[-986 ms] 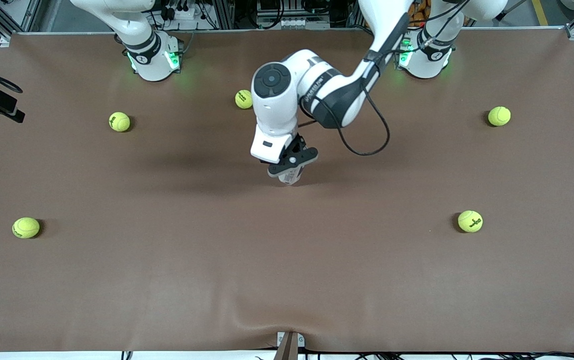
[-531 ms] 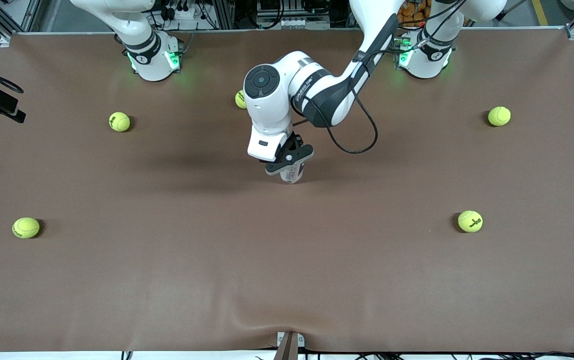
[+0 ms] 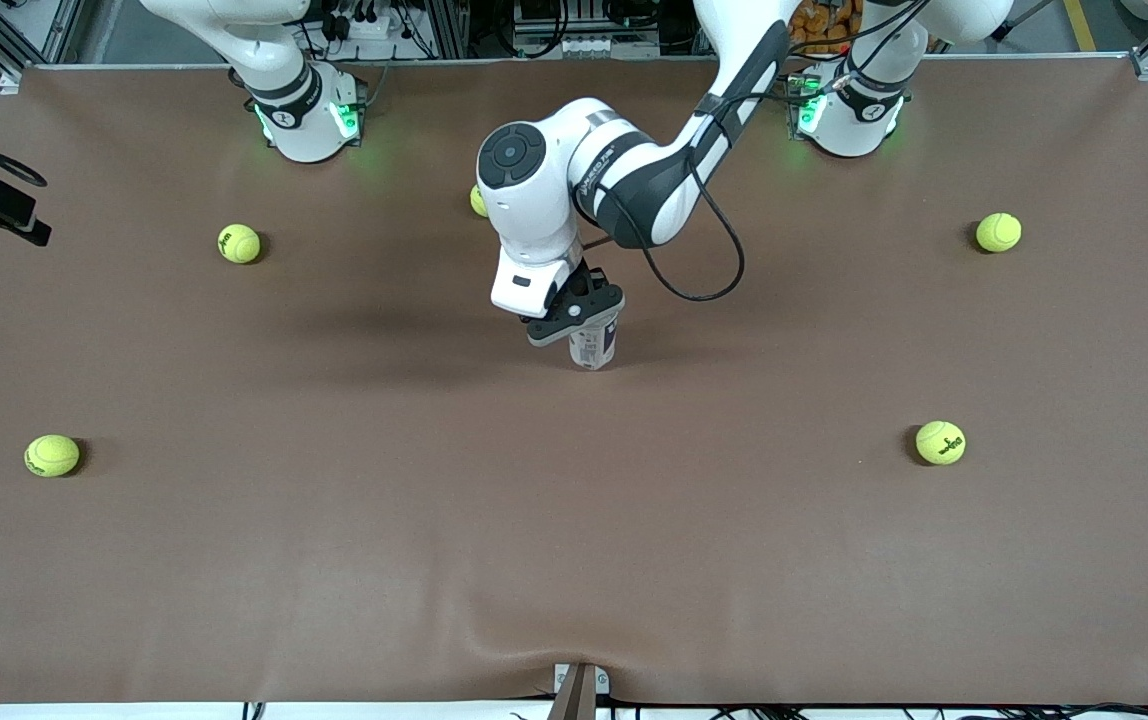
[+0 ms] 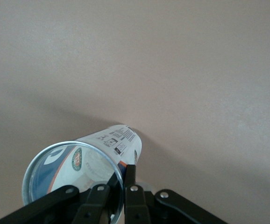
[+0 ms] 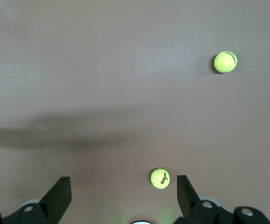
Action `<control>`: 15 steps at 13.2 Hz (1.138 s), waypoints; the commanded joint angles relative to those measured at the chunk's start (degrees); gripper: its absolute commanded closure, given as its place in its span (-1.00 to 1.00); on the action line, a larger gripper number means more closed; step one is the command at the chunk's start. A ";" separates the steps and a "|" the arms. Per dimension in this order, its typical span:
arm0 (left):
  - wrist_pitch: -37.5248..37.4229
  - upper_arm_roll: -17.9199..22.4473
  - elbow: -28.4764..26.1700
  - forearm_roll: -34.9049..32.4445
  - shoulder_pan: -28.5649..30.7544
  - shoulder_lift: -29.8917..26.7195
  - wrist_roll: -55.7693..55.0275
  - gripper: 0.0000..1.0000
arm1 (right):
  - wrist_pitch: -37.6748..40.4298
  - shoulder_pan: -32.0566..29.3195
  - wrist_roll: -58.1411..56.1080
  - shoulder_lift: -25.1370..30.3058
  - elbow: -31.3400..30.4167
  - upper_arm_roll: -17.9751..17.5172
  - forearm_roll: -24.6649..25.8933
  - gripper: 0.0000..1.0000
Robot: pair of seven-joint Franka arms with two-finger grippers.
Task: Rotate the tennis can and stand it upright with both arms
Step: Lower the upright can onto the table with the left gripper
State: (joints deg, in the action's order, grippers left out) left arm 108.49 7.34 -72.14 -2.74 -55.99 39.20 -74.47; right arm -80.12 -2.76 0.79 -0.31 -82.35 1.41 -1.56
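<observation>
On the brown desk, starting at the right arm's end, one tennis ball lies near the front camera, and a second tennis ball sits farther from it, near the right arm's green-lit base. The right arm waits, raised above the desk; its right end effector is at the left edge of the front view, and the right wrist view shows its fingers spread wide with nothing between them, a ball on the desk below. Near the middle of the desk the left arm reaches in from its base and half hides a third ball. Its left end effector is pinched tight on the silver rim of the tennis can, which leans slightly, its lower end at the desk. The left wrist view shows one finger against the can's outer wall at the rim. Toward the left arm's end lie a fourth ball, nearer the camera, and a fifth ball, farther from it.
</observation>
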 commanded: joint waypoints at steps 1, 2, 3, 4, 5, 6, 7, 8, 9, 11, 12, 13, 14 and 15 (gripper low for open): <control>0.58 0.65 0.78 -1.22 -0.78 0.17 -1.55 1.00 | 0.31 0.21 0.36 0.22 0.09 0.26 0.33 -1.00; 0.76 0.57 0.78 -1.22 -0.78 0.08 -1.55 1.00 | 0.31 0.21 0.36 0.22 0.09 0.26 0.42 -1.00; 1.19 0.30 0.78 -1.22 -0.78 0.08 -1.64 1.00 | 0.31 0.21 0.36 0.22 0.09 0.26 0.42 -1.00; 1.55 0.48 0.69 -1.22 -0.78 -0.09 -1.55 1.00 | 0.40 0.13 0.36 0.22 0.09 0.35 0.42 -1.00; 1.64 0.48 0.69 -1.22 -0.78 0.17 -1.72 1.00 | 0.40 0.13 0.36 0.22 0.09 0.35 0.51 -1.00; 2.25 0.48 0.69 -1.22 -0.87 0.52 -2.51 1.00 | 0.40 0.13 0.36 0.22 0.09 0.35 0.86 -1.00; 3.12 0.39 0.69 -1.22 -0.78 0.78 -3.13 1.00 | 0.40 0.21 0.36 0.22 0.09 0.26 1.12 -1.00; 3.13 0.39 0.60 -1.22 -0.78 0.79 -3.05 1.00 | 0.40 0.21 0.44 0.22 0.09 0.26 1.21 -1.00; 3.13 0.39 0.60 -1.22 -0.78 0.70 -3.04 0.78 | 0.40 0.21 0.44 0.22 0.09 0.26 1.21 -1.00; 3.31 0.39 0.60 -1.22 -0.78 0.87 -2.96 0.59 | 0.40 0.21 0.44 0.22 0.09 0.26 1.21 -1.00; 3.31 0.39 0.60 -1.22 -0.78 0.87 -2.96 0.45 | 0.40 0.21 0.36 0.22 0.09 0.26 1.21 -1.00; 3.31 0.39 0.60 -1.22 -0.78 0.87 -2.96 0.39 | 0.40 0.30 0.44 0.22 0.09 0.26 1.21 -1.00; 3.31 0.39 0.60 -1.22 -0.78 0.79 -2.96 0.28 | 0.40 0.30 0.44 0.22 0.09 0.26 1.21 -1.00; 3.31 0.39 0.60 -1.22 -0.78 0.35 -2.96 0.12 | 0.40 0.30 0.44 0.22 0.09 0.17 1.21 -1.00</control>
State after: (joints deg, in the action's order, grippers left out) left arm 111.29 7.35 -72.05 -2.74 -56.22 39.67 -76.08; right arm -80.11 -2.77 0.79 -0.31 -82.35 1.57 -1.06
